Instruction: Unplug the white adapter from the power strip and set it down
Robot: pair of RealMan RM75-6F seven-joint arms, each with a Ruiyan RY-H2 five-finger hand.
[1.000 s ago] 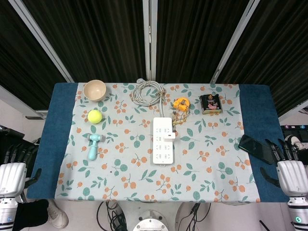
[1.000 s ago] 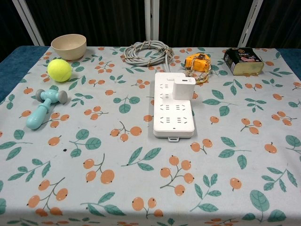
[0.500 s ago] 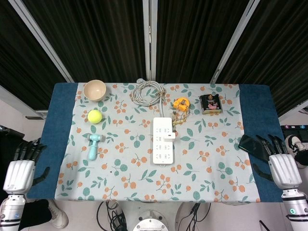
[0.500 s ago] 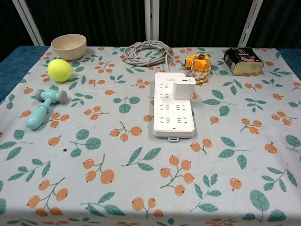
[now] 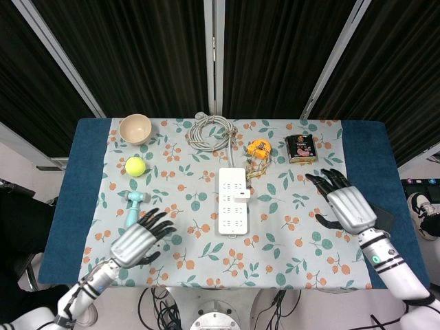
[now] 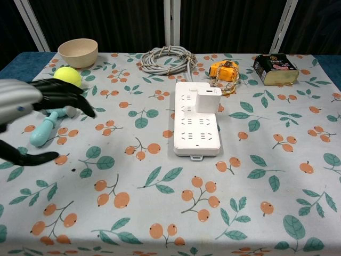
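Two hands we hold over the table, one on each side of the strip (image 5: 232,200), and both carry nothing. Our left hand (image 5: 137,240) hovers well apart from the strip, on its left and nearer to the front edge of the cloth (image 5: 302,247); its fingers (image 6: 66,98) are spread apart. In the chest view this hand (image 6: 24,104) fills the left border and hides a part of the hammer (image 6: 47,120). Our right hand (image 5: 346,204) hovers on the right of the strip, also well apart from it, with the fingers (image 5: 323,180) apart and pointing toward the far side. The chest view does not show this hand.

We see the adapter (image 6: 208,100) standing upright in the strip (image 6: 196,120), plugged in the right column, in the half further from us. No hand touches it.

Behind the strip lies a coiled cable (image 5: 212,130), and just beside the far right corner of the strip is an orange tape measure (image 5: 259,149). Further right from the tape sits a dark tin (image 5: 301,148). On the left of the strip, well apart, lie a yellow ball (image 5: 135,166) and the blue hammer (image 5: 133,208), and beyond the ball stands a bowl (image 5: 135,128). A black object shows partly under our right hand; what it is we cannot tell
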